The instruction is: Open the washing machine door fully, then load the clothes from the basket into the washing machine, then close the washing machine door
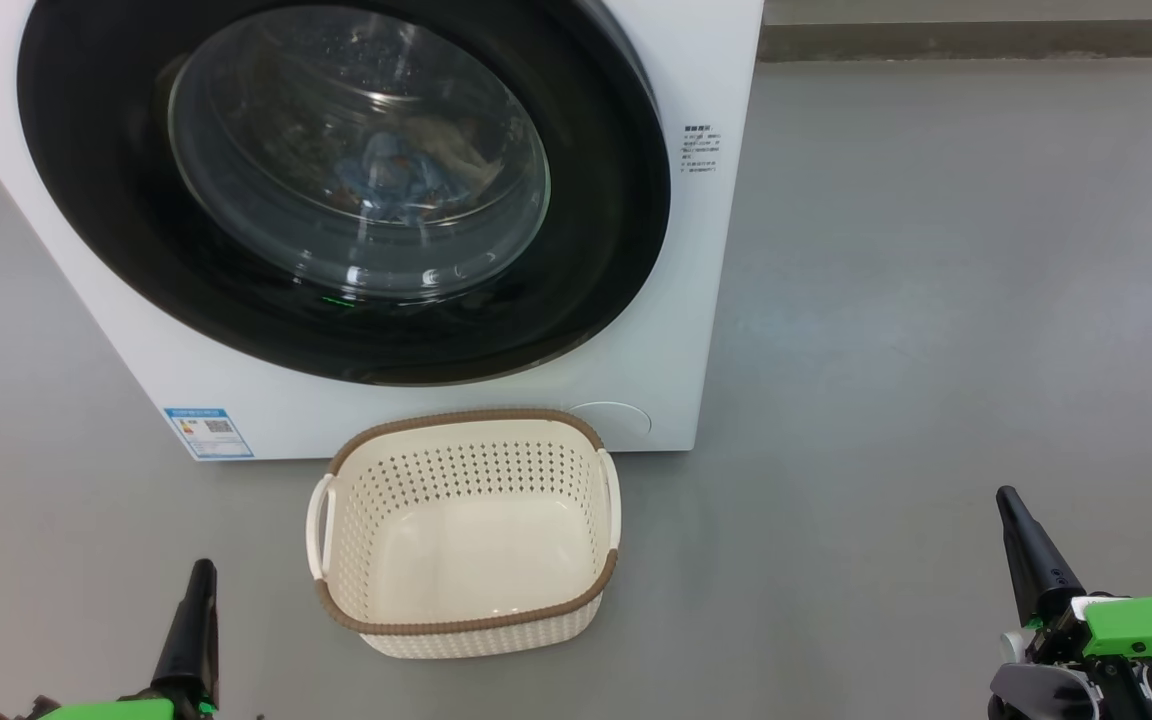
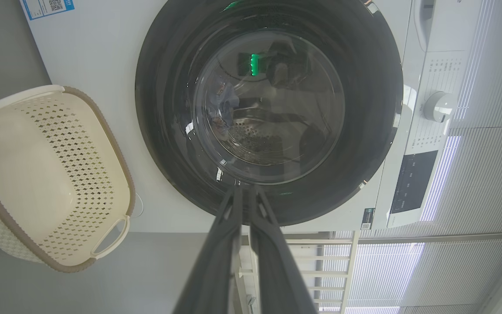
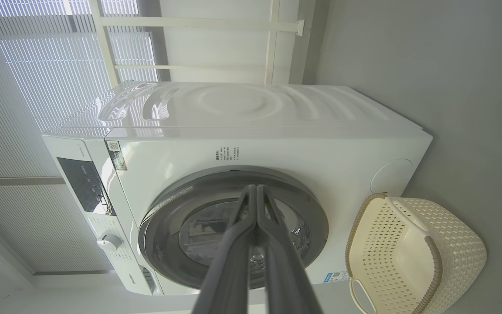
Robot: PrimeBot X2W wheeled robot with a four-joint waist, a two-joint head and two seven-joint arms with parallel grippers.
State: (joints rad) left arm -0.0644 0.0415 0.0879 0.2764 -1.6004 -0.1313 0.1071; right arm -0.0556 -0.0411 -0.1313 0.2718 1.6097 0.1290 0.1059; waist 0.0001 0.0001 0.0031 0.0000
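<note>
I see my left end effector (image 1: 202, 572) and right end effector (image 1: 1009, 497) clenched, empty. The basket (image 1: 466, 418) sits between them.

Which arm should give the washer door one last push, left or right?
Left, probably. The washing machine door already looks shut, with clothes inside and the basket empty. The left gripper sits in front of the machine, beside the basket; the right gripper is off over the floor past the machine's side.
</note>
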